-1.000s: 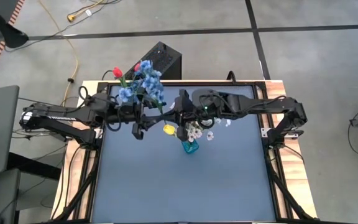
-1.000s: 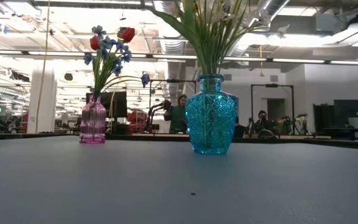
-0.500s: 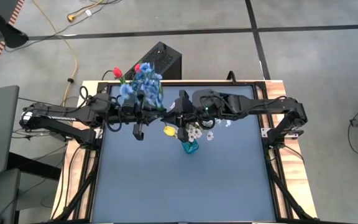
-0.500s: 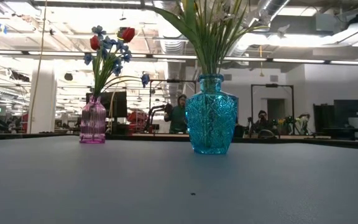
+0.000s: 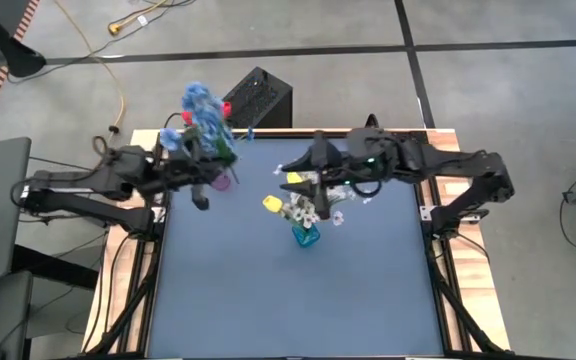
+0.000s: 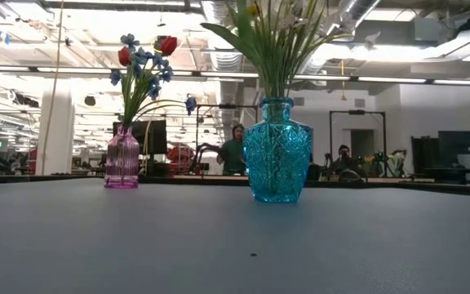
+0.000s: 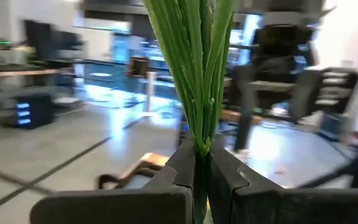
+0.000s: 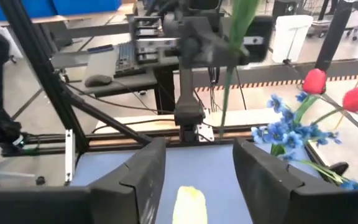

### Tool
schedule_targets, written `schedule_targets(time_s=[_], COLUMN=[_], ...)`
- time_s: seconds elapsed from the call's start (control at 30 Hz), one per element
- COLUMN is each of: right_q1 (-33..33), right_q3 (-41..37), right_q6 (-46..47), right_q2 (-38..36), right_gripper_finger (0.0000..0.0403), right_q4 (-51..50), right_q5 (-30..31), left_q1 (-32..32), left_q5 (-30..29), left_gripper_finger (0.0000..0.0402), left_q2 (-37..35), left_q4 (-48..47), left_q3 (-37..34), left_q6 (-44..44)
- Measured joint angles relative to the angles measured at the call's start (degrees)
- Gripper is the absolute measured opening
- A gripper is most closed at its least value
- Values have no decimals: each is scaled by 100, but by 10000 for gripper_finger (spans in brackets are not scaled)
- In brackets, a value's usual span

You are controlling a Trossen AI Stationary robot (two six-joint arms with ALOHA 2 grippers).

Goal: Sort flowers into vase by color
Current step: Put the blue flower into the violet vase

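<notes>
My left gripper is shut on a blue-blossom sprig, which it holds beside the pink vase at the table's far left. The pink vase holds blue sprigs and red tulips. The teal vase stands mid-table with white sprigs and yellow tulips. My right gripper hangs open above the teal vase's flowers, over a yellow tulip, and touches nothing. My left gripper pinches the blue sprig's bundle of green stems between its two fingers. The stems and leaves rise straight out from between the fingertips. The sprig is clear of the table. The right wrist view shows its stem hanging below the fingers.
A black box sits just past the table's far edge. The blue-grey tabletop lies bare toward the near edge. Beyond the table the low view shows a workshop with a person seated at a bench.
The blue sprig has passed from my right gripper to my left. My left gripper has carried it from the table's far middle toward the left edge, beside the pink vase. My right gripper has let go and drawn back toward the right.
</notes>
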Motion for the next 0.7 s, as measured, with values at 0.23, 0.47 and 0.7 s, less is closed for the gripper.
schedule_targets(time_s=[0.23,0.47,0.7], right_q1=[7,0,-13], right_q3=[0,0,0], right_q6=[64,66,108], right_q2=[-253,-227,-227], right_gripper_finger=[214,208,208], right_q4=[-237,-442,-629], right_q5=[-4,-4,-4], left_q1=[-13,-14,-11], left_q5=[-1364,-2675,-4184], left_gripper_finger=[1,0,0], left_q2=[-1058,-1898,-2295], left_q4=[-97,-134,-258], left_q3=[-887,-1657,-2159], left_q6=[-35,28,-243])
